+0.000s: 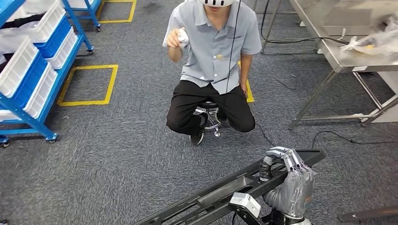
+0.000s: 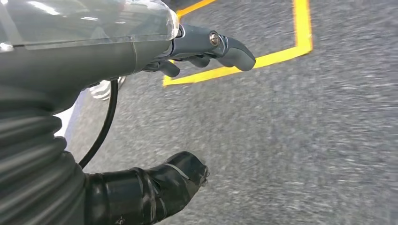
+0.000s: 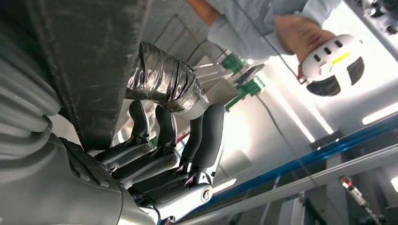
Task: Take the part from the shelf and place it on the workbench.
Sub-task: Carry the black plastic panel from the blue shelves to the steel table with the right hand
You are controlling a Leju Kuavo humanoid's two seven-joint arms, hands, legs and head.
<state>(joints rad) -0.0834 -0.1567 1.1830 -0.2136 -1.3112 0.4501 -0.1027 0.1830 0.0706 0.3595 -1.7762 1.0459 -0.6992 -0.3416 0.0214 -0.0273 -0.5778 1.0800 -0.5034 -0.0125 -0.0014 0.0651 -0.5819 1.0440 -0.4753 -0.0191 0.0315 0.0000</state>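
1. My right hand (image 1: 284,161) grips the part (image 1: 225,190) — a long black frame slanting across 5 o'clock, fingers curled over its top rail.
2. Left hand (image 2: 187,47) hangs over carpet, fingers loosely apart, empty.
3. Bench (image 1: 347,58) sits at 2 o'clock — I'd swing wide of the person (image 1: 213,61) at 12, keeping the frame level.

Right hand (image 1: 283,161) curled, gripping — left hand (image 2: 202,49) loose, fingers apart.
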